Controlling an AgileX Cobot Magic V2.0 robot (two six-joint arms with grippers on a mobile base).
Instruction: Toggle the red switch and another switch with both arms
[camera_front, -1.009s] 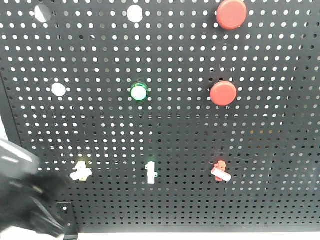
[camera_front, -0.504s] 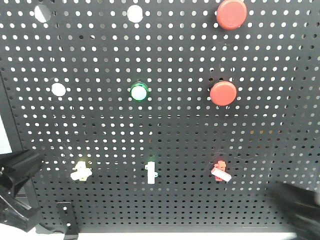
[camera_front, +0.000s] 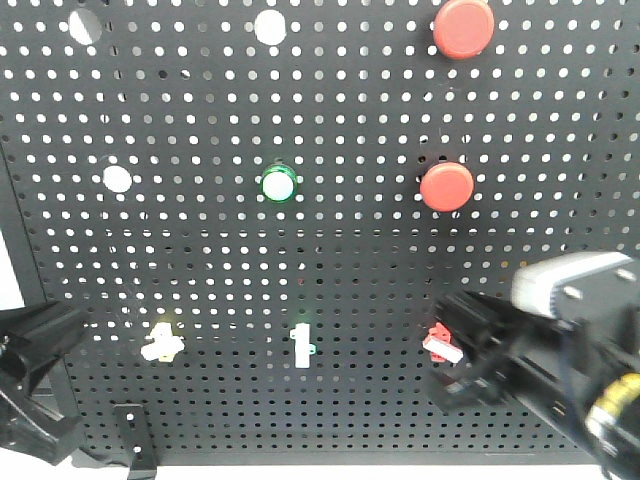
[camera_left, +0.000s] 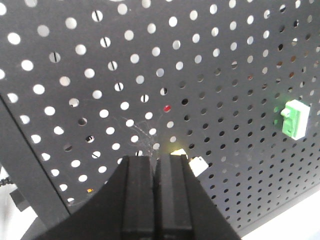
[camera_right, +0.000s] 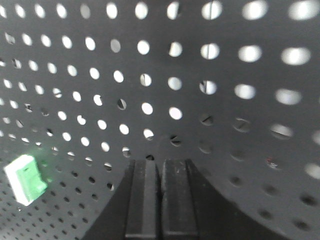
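Pegboard of black perforated metal (camera_front: 330, 260) fills the front view and carries every control. Three small toggles sit in a row low on it. The red switch (camera_front: 440, 343), a small toggle with a white lever on a red base, is at the lower right, its lever tilted down to the right. A straight white toggle with a green tint (camera_front: 301, 345) stands in the middle. The yellow switch (camera_front: 162, 342), a white lever on a faint yellow base, is at the lower left. Higher up are two large round red push buttons (camera_front: 462, 27) (camera_front: 446, 186) on the right and a round green-ringed lamp (camera_front: 278, 184) near the centre.

The right hand (camera_right: 160, 162), black and angular, comes in from the lower right of the front view. A light grey box-shaped module (camera_front: 570, 280) sits above it and a yellow-marked joint (camera_front: 612, 400) behind. Its black front edge lies right beside the red switch; whether they touch cannot be told. In the right wrist view its two fingers (camera_right: 142, 200) lie pressed together with only a thin seam between them, pointing at the board.

The left hand (camera_left: 155, 159) sits in the lower left corner of the front view, apart from the yellow switch, with bare board between them. In the left wrist view its fingers (camera_left: 137, 195) are likewise together, and the yellow switch shows just past their tips, with the green-tinted toggle off to the right.
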